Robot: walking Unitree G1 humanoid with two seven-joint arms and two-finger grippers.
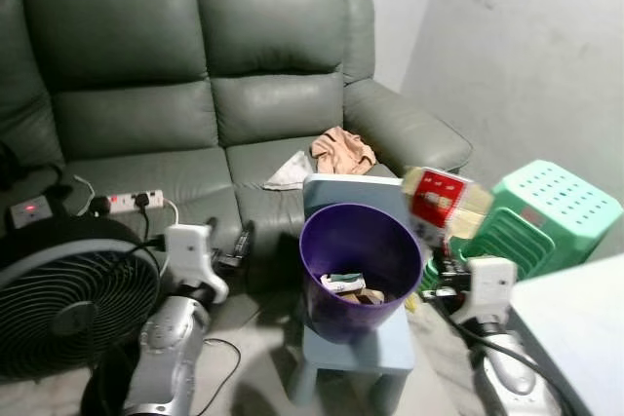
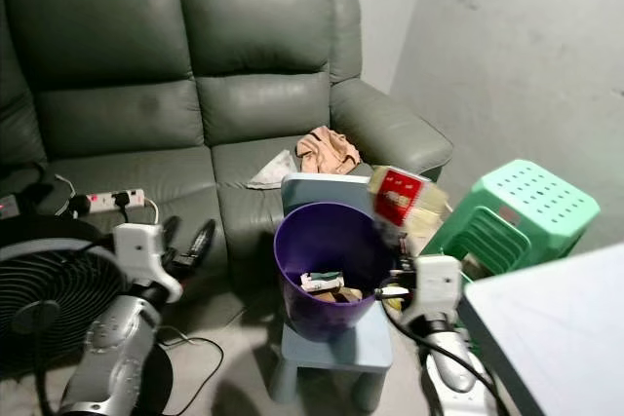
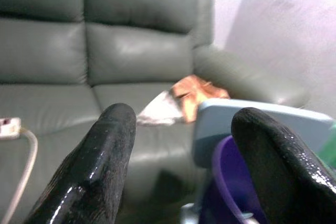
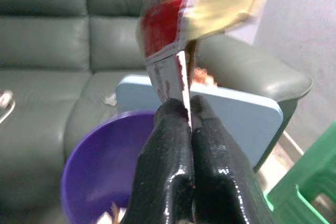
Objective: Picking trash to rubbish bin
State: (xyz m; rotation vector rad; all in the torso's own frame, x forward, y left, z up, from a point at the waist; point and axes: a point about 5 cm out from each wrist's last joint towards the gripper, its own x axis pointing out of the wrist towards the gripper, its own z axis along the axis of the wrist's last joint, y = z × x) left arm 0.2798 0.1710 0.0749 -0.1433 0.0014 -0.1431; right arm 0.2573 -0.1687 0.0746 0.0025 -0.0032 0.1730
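The right gripper (image 4: 188, 109) has its fingers clamped on a red-and-yellow wrapper (image 1: 444, 200) just beside the purple bin's (image 1: 322, 250) rim, so carrying it over the opening and letting go looks next, while the left gripper (image 3: 184, 129), fingers apart, waits nearby.

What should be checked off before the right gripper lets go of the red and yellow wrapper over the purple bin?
1. Grip on the red and yellow plastic wrapper: ok; the right gripper is shut on its lower edge.
2. Wrapper above the round purple plastic bin: cannot tell; it hangs near the bin's right rim, perhaps outside it.
3. Bin upright on the small pale blue stool: ok.
4. Room in the bin: ok; only a few scraps lie at the bottom.
5. Left gripper out of the way: ok; open, left of the bin.
6. More trash waiting: not ok; a crumpled tan cloth lies on the grey leather sofa.
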